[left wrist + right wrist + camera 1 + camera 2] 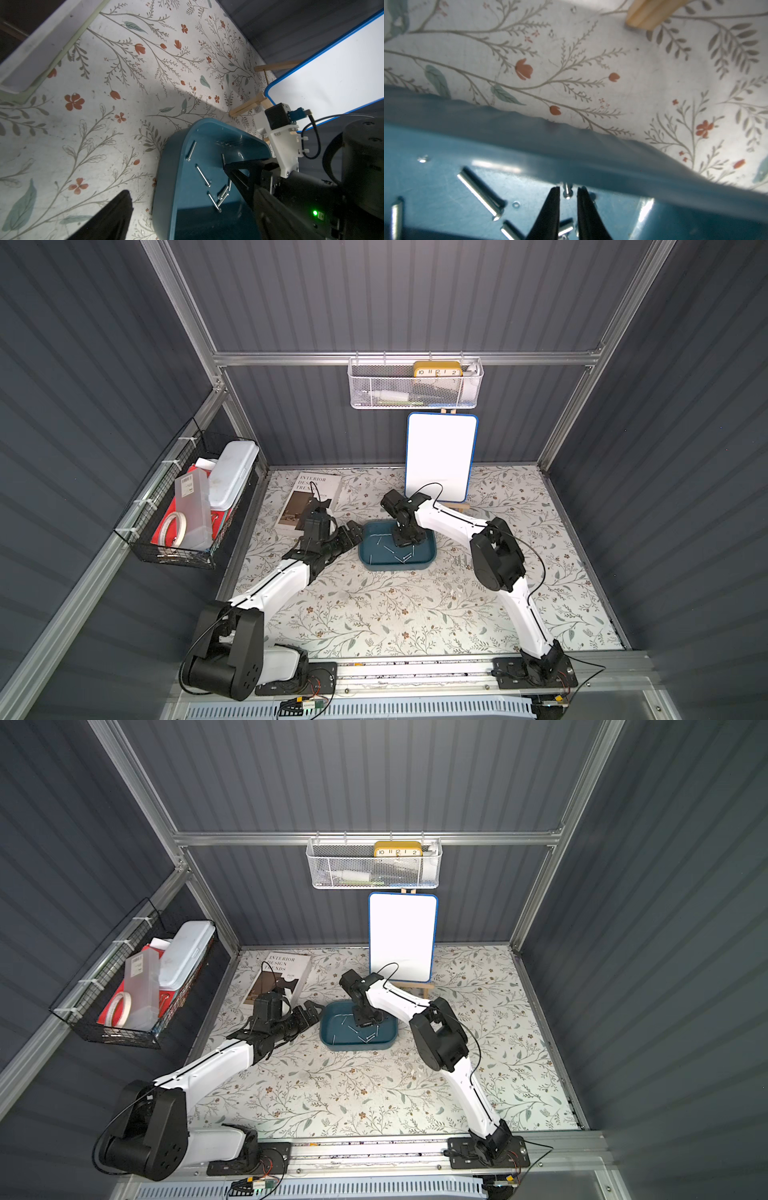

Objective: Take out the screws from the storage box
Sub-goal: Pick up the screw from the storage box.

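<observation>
One screw [566, 192] sits between right gripper [569, 189] tips, jaws narrowly parted, not pinching; axis toward storage box [529, 135] far wall; left gripper [352, 533] spread.

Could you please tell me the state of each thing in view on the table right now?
screws: loose, some inside storage box, others on table to its right.
storage box: level, uncovered.
right gripper: slightly open, tips in storage box, one screw between them.
left gripper: open, empty, beside storage box.
whiteboard: upright, blank.
book: closed, flat.
</observation>
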`<state>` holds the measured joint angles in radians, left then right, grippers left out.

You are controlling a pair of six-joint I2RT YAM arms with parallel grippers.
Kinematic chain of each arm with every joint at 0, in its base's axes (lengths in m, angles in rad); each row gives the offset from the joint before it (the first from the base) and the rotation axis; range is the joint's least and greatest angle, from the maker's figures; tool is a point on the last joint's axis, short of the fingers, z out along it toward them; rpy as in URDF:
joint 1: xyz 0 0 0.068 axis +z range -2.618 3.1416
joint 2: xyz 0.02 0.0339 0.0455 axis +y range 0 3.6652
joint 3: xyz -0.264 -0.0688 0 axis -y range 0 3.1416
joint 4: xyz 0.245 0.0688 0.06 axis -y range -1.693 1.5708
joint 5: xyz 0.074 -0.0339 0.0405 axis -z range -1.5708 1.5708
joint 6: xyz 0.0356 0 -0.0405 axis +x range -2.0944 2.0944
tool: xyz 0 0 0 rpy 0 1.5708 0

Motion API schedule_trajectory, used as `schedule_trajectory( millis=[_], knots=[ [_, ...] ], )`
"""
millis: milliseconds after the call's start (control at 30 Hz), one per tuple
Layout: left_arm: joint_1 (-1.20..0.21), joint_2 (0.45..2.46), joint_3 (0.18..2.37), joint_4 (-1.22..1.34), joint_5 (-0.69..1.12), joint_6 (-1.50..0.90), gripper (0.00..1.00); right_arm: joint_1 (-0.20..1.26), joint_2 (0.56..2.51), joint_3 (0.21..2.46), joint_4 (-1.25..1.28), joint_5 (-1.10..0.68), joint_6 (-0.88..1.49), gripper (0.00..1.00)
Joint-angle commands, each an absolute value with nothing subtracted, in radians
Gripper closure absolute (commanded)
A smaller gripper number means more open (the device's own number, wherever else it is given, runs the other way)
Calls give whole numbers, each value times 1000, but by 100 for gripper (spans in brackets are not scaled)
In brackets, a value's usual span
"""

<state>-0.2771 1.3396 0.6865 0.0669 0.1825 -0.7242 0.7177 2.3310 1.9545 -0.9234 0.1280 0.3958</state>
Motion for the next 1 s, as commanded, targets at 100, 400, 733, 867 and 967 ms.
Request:
schedule_trajectory(
  millis=[100, 400, 733, 867, 967],
  knots=[
    [-281, 1347, 690, 75, 186, -714, 5, 719, 2377, 2021, -951, 139, 403, 78],
    [-281, 1344, 688, 74, 185, -715, 5, 719, 2414, 2024, -970, 136, 406, 80],
    [-281, 1339, 684, 77, 187, -719, 5, 729, 2406, 1976, -991, 141, 406, 82],
    [-281, 1336, 684, 75, 187, -718, 5, 733, 2414, 1982, -1011, 139, 406, 81],
    [-281, 1333, 684, 74, 186, -719, 5, 733, 2408, 1978, -1023, 133, 409, 80]
  ],
)
